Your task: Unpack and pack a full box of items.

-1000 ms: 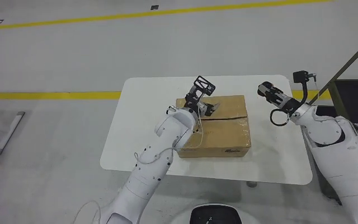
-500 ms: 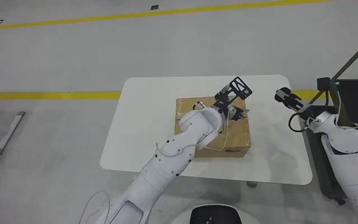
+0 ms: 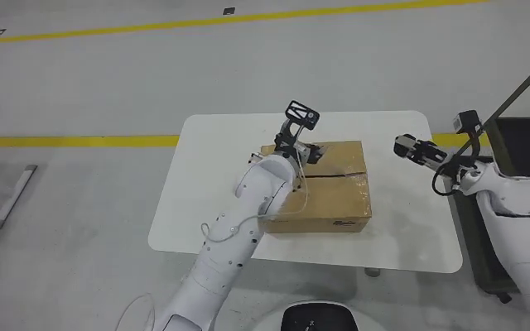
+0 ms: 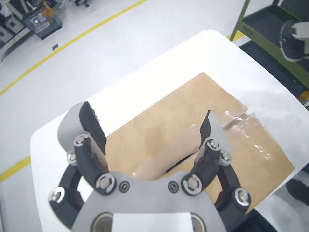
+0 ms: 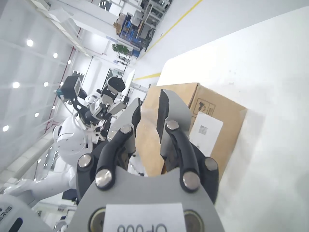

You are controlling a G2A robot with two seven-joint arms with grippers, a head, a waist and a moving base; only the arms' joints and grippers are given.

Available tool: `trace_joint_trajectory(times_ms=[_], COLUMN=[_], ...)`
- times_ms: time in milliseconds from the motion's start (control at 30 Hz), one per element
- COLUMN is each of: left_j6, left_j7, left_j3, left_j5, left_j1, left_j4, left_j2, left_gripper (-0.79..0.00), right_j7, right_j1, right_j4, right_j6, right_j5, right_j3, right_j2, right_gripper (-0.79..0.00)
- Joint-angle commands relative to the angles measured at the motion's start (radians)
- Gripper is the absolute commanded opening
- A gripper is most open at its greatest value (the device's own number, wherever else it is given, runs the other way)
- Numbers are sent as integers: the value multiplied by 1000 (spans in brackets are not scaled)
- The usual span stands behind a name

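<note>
Status from my end:

- Cardboard box (image 3: 331, 190) sits on the white table (image 3: 207, 182), right of centre, flat on its base. Top flaps are down.
- Clear tape (image 4: 239, 119) runs along the centre seam on top. In the left wrist view a dark slit (image 4: 178, 164) shows at the seam close to the gripper, so the flaps are not quite flush there.
- Left gripper (image 4: 148, 119) hangs over the box's top, at its far-left part near the seam. Fingers spread wide, nothing between them. I can't tell whether the tips touch the cardboard; from the wrist camera they look clear of it.
- Right gripper (image 5: 150, 105) is off to the box's right, over bare table near the far right corner, apart from the box and pointing toward it. Fingers nearly together with a thin gap, holding nothing.
- In the right wrist view I see the box's end face with a white label (image 5: 207, 131) and a printed mark beside it.
- Green shelf rack (image 3: 505, 124) stands just past the table's right edge, behind the right arm.
- Yellow floor line (image 3: 83, 141) runs behind the table on the grey floor.

Box contents can't be seen from any camera with the flaps down.
</note>
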Motion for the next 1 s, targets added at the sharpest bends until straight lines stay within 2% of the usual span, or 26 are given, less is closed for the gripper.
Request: trace_joint_trajectory(times_ms=[0, 133, 267, 433, 633, 733, 967], left_j6=[15, 55, 79, 100, 106, 105, 97], left_j7=[-26, -85, -119, -133, -124, -119, -106], left_j3=[-53, -140, -200, -238, -249, -248, -248], left_j5=[21, 47, 55, 53, 47, 44, 48], left_j1=[42, 122, 183, 237, 257, 252, 244], left_j4=[-52, -132, -187, -228, -237, -236, -226], left_j2=[12, 30, 40, 46, 47, 46, 45], left_gripper=[0, 0, 0, 0, 0, 0, 0], right_j7=[61, 105, 105, 87, 176, 192, 195], right_j1=[14, 34, 34, 22, 12, 23, 79], right_j4=[-1, -39, -39, -60, -148, -164, -105], right_j6=[15, -16, -16, 0, 96, 140, 252], right_j5=[8, -112, -112, -116, -55, -98, -135], right_j3=[-12, -38, -38, -41, -67, -106, -214], right_j2=[3, 13, 13, 13, 19, 20, 11], right_gripper=[0, 0, 0, 0, 0, 0, 0])
